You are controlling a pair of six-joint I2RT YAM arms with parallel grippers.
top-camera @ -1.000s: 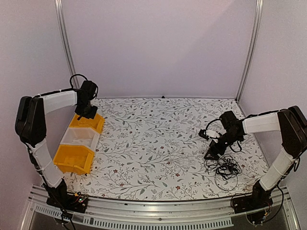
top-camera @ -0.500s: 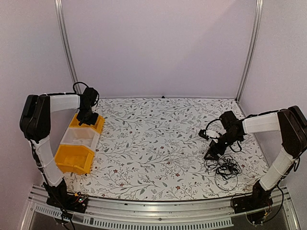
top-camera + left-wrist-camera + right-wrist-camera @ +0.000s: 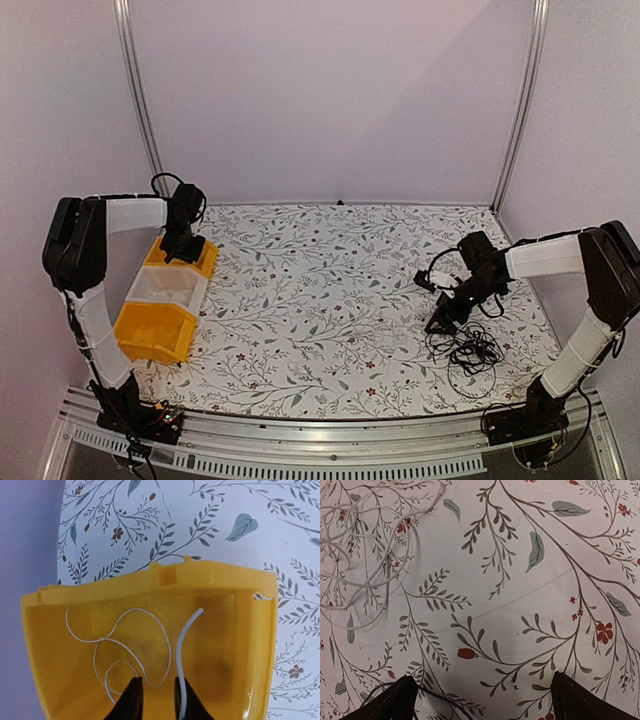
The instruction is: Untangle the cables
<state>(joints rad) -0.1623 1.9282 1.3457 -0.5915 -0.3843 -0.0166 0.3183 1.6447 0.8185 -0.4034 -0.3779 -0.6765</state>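
The cables [image 3: 470, 350] are a loose black bundle on the floral table at the right front. My right gripper [image 3: 440, 322] is wide open and empty just left of the bundle, low over the table. In the right wrist view my right gripper [image 3: 482, 700] frames bare cloth; pale thin wires [image 3: 365, 555] lie at the upper left and one dark wire [image 3: 437, 698] passes by the left finger. My left gripper [image 3: 183, 250] hangs over the far yellow bin [image 3: 207, 256]. In the left wrist view my left gripper [image 3: 157, 700] is slightly open above white cables [image 3: 172, 650] lying in the bin [image 3: 250, 655].
A clear bin [image 3: 165, 287] and a second yellow bin [image 3: 150, 330] stand in a row in front of the far one, along the table's left edge. Walls close the table at the back and both sides.
My left arm has drawn in and its gripper has come down a little over the far yellow bin. The right arm and the black bundle have not moved.
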